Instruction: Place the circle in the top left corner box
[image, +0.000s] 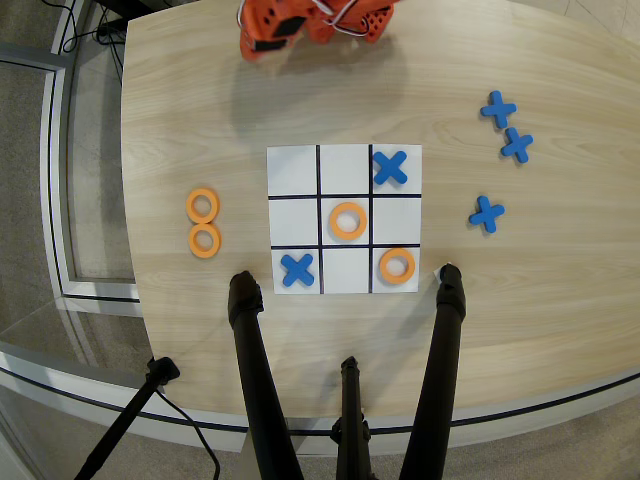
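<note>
Overhead shot of a light wood table (200, 120) with a white 3x3 paper grid (344, 281) sitting dead center. Orange arm (345, 18) way up at 12 o'clock, mostly cut off by the top edge, with the gripper (262, 42) poking out toward 11 o'clock and blurred, so can't tell if the jaws are wide or closed. Nothing visibly held in it.

On the grid: one orange ring (347, 220) in the middle cell, another ring (397, 265) in the corner cell at 5 o'clock. Blue cross (390, 167) in the corner at 1 o'clock, second blue cross (297, 269) in the corner at 7 o'clock. Top left corner box (292, 170) at 11 o'clock of the grid, blank white.

Off the paper at 9 o'clock: two spare circles, one (202, 206) touching the other (204, 240), stacked like a figure eight, well apart from the grid. Over at 2 to 3 o'clock, three loose blue crosses (487, 213) on bare wood.

Black tripod legs (252, 380) coming in from 6 o'clock, feet just beside the grid's lower corners.
</note>
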